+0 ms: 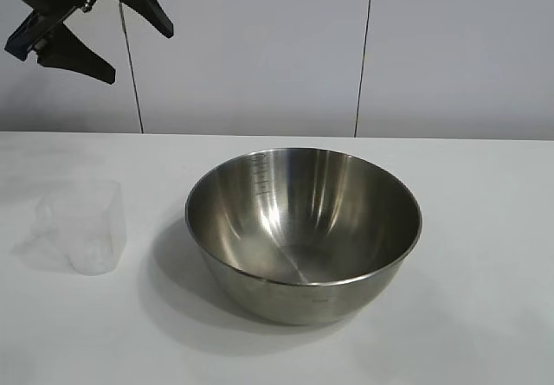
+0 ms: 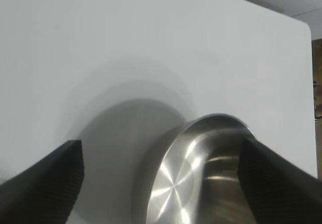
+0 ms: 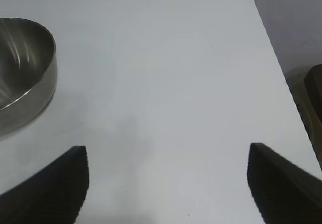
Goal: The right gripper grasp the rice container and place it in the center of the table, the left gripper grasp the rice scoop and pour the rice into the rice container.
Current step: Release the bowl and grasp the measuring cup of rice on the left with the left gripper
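The rice container (image 1: 304,234) is 1 big round bowl made of shiny steel. It has small measuring marks down its inside wall, near the rim. It stands upright on the white table (image 1: 485,316), close to the middle. Its inside looks bare and bright, and I cannot see any rice in it.

The rice scoop (image 1: 84,227) is 1 small see-through plastic cup with frosted, slanted sides. It stands on the table near the bowl, on the left side as the outside camera sees it. The cup and the bowl do not touch. I cannot tell if any grains are inside the cup.

There are 2 black claws. The left gripper (image 1: 111,37) hangs high in the air, at the top left corner of the outside view. Its 2 pointed fingers are spread wide apart and hold nothing. In its own camera the bowl (image 2: 201,173) sits below, between the fingers (image 2: 45,183).

The right gripper (image 3: 168,183) is over bare table, beside the bowl (image 3: 22,68). Its 2 fingers are also wide apart and hold nothing.
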